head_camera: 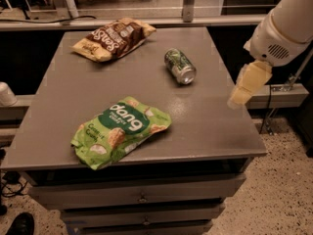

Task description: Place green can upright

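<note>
The green can (pixel 179 66) lies on its side on the grey table (pixel 205 126), right of the table's middle and toward the back, with its silver end facing the front right. My gripper (pixel 246 85) hangs from the white arm (pixel 283 28) above the table's right edge. It is to the right of the can and a little nearer the front, well apart from it and holding nothing.
A bright green "dang" snack bag (pixel 120 129) lies front left of centre. A brown snack bag (pixel 113 37) lies at the back left. A white cup (pixel 6 93) stands on a ledge to the left. Drawers (pixel 142 197) sit under the tabletop.
</note>
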Controlling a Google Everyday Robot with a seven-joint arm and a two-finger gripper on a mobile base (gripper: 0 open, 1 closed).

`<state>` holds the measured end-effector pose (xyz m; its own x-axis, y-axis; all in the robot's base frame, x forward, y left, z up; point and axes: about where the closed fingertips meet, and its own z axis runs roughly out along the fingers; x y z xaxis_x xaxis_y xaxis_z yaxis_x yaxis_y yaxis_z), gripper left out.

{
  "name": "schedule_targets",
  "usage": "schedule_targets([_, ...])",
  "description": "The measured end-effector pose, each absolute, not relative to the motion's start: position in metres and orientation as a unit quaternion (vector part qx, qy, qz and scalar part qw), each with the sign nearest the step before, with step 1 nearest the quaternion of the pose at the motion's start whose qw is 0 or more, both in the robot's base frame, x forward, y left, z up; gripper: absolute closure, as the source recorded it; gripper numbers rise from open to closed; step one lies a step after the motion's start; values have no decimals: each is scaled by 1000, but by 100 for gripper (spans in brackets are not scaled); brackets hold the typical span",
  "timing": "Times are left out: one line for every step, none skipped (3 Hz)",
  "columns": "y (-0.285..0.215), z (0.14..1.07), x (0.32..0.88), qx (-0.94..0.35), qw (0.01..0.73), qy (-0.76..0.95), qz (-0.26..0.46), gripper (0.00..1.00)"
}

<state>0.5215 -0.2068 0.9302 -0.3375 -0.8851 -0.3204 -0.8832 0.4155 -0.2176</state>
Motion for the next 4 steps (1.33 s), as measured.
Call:
schedule_targets([-196,906,588,-494,215,842,12,0])
schedule_targets([-180,892,653,-453,224,862,34,0])
schedule_targets([-159,890,695,-423,223,876,62,0])
schedule_targets([-136,902,718,-406,227,880,90,0])
